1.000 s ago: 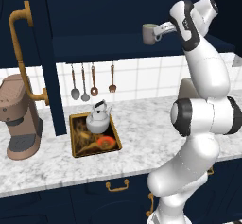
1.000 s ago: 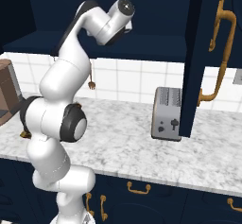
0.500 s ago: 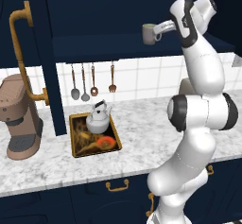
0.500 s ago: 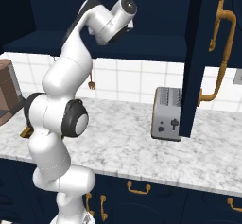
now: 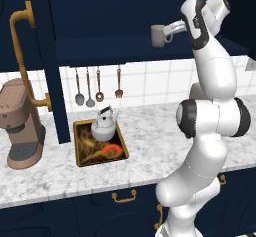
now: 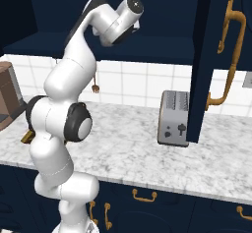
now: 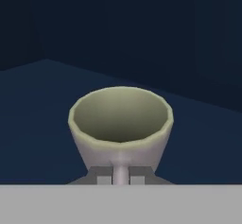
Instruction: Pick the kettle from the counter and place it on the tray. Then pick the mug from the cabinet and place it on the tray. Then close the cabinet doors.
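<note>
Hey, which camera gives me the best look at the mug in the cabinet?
The hand view: the mug sits close and centred, its pale inside open to the camera, its handle between the gripper fingertips. The left base view shows it small on the shelf of the cabinet. In the right base view, the arm blocks it.

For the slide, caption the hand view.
Gripper shut on the handle of the mug on the cabinet shelf.
</note>
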Available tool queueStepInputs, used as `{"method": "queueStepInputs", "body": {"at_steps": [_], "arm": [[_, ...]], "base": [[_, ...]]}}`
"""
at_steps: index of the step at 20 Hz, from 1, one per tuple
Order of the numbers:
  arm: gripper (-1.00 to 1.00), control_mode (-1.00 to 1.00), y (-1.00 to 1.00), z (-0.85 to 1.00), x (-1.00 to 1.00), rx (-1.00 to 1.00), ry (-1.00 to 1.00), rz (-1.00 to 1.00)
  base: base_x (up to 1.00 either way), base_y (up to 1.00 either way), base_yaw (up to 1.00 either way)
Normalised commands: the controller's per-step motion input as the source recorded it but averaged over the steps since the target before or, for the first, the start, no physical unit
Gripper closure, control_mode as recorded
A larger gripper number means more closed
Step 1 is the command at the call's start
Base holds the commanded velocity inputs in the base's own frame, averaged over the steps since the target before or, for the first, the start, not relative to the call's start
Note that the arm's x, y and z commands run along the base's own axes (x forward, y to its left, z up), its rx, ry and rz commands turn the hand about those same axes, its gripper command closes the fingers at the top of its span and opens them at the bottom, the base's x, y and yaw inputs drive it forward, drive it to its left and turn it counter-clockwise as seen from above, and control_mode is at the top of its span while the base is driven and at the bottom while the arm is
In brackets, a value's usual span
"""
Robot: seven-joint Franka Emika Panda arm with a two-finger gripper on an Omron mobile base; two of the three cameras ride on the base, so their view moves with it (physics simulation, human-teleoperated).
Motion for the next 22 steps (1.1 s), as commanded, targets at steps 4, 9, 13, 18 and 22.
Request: {"method": "queueStepInputs", "body": {"at_steps": [4, 9, 13, 18, 22], "arm": [[1.00, -1.00, 0.07, 0.00, -0.03, 0.00, -0.12, 0.00], [1.00, -1.00, 0.29, -0.02, -0.35, 0.00, -0.11, 0.00], [1.00, -1.00, 0.30, 0.00, -0.81, 0.00, 0.00, 0.07], [1.00, -1.00, 0.20, 0.00, -1.00, -0.01, 0.00, 0.16], [1.00, -1.00, 0.47, -0.05, -1.00, -0.06, 0.00, 0.30]], "base": [[0.00, 0.00, 0.00], [0.00, 0.00, 0.00], [0.00, 0.00, 0.00], [0.00, 0.00, 0.00], [0.00, 0.00, 0.00]]}}
